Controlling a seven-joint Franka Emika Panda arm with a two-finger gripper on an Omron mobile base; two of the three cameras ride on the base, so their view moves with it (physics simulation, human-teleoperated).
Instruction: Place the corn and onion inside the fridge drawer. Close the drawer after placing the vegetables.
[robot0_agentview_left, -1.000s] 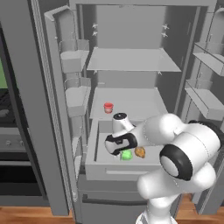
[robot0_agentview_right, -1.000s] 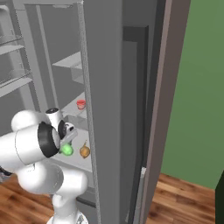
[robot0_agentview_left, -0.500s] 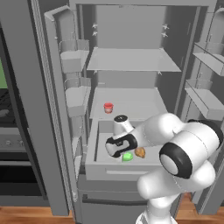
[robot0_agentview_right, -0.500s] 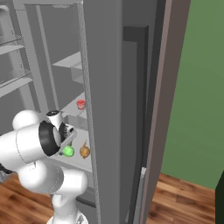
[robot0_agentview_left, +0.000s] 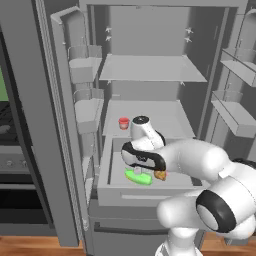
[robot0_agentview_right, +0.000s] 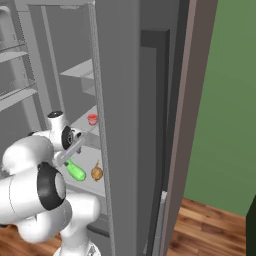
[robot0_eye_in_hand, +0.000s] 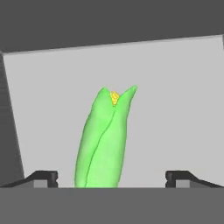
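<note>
The fridge drawer (robot0_agentview_left: 145, 192) stands pulled out below the lowest shelf. The green corn (robot0_agentview_left: 138, 177) lies on its floor, and the orange-brown onion (robot0_agentview_left: 160, 175) rests just to the right of it. My gripper (robot0_agentview_left: 142, 169) hangs over the corn, pointing down into the drawer. In the hand view the corn (robot0_eye_in_hand: 103, 140) lies flat on the light-grey drawer floor (robot0_eye_in_hand: 175, 109), and my gripper (robot0_eye_in_hand: 111, 177) is open, with its fingertips (robot0_eye_in_hand: 43, 177) far apart on either side of the cob and not touching it. From the right, the corn (robot0_agentview_right: 76, 170) and the onion (robot0_agentview_right: 97, 173) lie side by side.
A small red cup (robot0_agentview_left: 123, 123) stands on the shelf just behind the drawer. The open fridge doors with their bins flank the opening, the left door (robot0_agentview_left: 80, 100) and the right door (robot0_agentview_left: 235, 100). In the right base view a tall grey door edge (robot0_agentview_right: 120, 125) blocks the drawer's right part.
The hand has clearly shifted above the drawer. The corn and the onion lie where they were.
</note>
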